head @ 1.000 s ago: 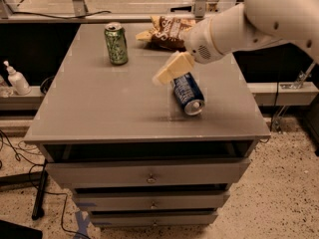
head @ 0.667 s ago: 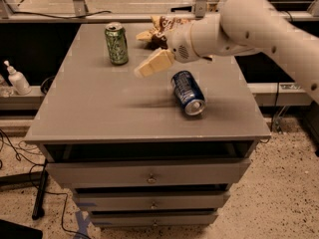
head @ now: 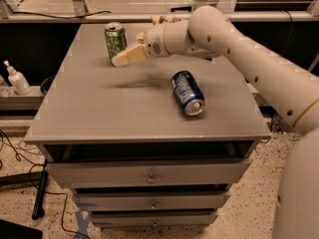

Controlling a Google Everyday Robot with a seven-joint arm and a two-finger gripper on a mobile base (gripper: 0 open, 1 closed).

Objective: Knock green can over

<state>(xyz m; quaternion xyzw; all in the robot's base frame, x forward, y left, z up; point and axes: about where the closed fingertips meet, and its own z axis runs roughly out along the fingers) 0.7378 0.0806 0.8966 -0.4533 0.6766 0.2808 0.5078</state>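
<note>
A white robot arm (head: 259, 68) reaches in from the right edge of the frame and across the upper middle. Under it stands a grey cabinet (head: 99, 118) with a flat top and drawers (head: 149, 176) stacked below. A blue can (head: 187, 92) lies on its side right of centre on the top, its open end toward the front edge. The green can (head: 115, 40) stands upright near the back left of the top. The gripper (head: 117, 60) hangs low just right of that can's base, its tan fingers wide open with nothing between them; whether it touches the can cannot be told. A pump bottle (head: 15, 78) sits on a ledge at far left.
</note>
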